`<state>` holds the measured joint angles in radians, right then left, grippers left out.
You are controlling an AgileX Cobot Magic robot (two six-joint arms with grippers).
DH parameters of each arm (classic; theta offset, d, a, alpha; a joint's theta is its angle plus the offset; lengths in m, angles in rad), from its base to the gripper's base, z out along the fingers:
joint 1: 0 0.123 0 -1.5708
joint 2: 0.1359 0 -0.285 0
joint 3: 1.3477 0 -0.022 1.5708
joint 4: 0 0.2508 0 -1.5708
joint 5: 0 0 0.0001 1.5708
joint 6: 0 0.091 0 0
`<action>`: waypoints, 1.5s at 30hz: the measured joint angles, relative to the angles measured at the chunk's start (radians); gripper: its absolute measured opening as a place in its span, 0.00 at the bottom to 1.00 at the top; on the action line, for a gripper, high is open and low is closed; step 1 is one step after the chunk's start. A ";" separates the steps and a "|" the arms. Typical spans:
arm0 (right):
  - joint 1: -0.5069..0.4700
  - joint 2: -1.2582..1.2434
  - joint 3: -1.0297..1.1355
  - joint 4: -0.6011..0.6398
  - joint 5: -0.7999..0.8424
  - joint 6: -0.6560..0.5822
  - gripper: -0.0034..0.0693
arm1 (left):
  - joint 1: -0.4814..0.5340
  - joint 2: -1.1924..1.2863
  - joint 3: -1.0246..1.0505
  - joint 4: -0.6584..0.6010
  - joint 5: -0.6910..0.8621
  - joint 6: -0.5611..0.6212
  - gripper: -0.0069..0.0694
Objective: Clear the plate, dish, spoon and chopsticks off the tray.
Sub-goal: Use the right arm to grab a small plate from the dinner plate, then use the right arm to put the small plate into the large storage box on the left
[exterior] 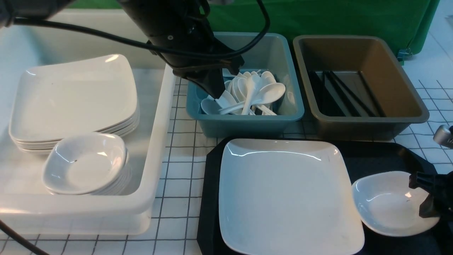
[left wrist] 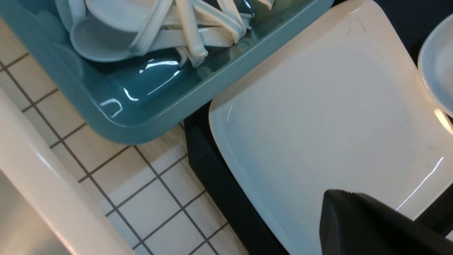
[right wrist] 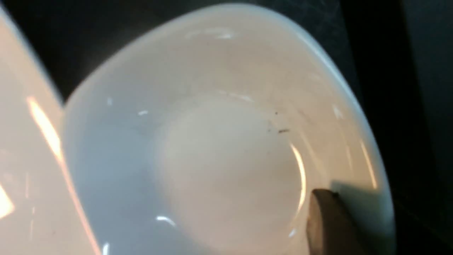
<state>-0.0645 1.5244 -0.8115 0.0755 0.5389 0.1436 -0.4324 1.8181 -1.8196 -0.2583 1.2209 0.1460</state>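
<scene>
The large white plate [exterior: 283,198] lies on the black tray [exterior: 208,198], and the small white dish [exterior: 389,205] sits beside it on the tray's right. My right gripper [exterior: 423,196] is at the dish's right rim. In the right wrist view one finger [right wrist: 325,219] rests inside the dish [right wrist: 212,148] near the rim; the other finger is hidden. My left gripper [exterior: 216,92] hangs shut and empty over the teal bin [exterior: 247,124], where white spoons [exterior: 254,94] are heaped. Black chopsticks [exterior: 339,95] lie in the brown bin [exterior: 371,124]. No spoon or chopsticks show on the tray.
A white tub [exterior: 155,141] on the left holds a stack of plates [exterior: 74,95] and a stack of small dishes [exterior: 85,163]. The teal and brown bins stand just behind the tray. White gridded tabletop [exterior: 177,177] shows between tub and tray.
</scene>
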 joint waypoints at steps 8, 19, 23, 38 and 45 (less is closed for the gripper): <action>0.000 -0.129 0.000 0.019 0.067 -0.065 0.18 | 0.000 0.000 0.000 0.000 0.000 0.003 0.09; 0.000 -0.185 -0.103 0.002 0.240 -0.131 0.17 | 0.000 0.000 0.000 0.000 0.001 0.004 0.09; 0.000 -0.188 -0.154 0.002 0.287 -0.144 0.17 | 0.000 0.000 0.000 0.004 0.001 0.004 0.09; 0.011 -0.226 -0.538 0.436 0.500 -0.302 0.17 | 0.302 -0.104 0.001 0.028 0.002 0.004 0.09; 0.308 -0.153 -0.557 0.759 0.322 -0.430 0.17 | 0.601 -0.168 0.001 -0.156 0.002 0.004 0.09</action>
<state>0.2438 1.3709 -1.3683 0.8347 0.8613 -0.2862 0.1688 1.6497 -1.8187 -0.4141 1.2228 0.1500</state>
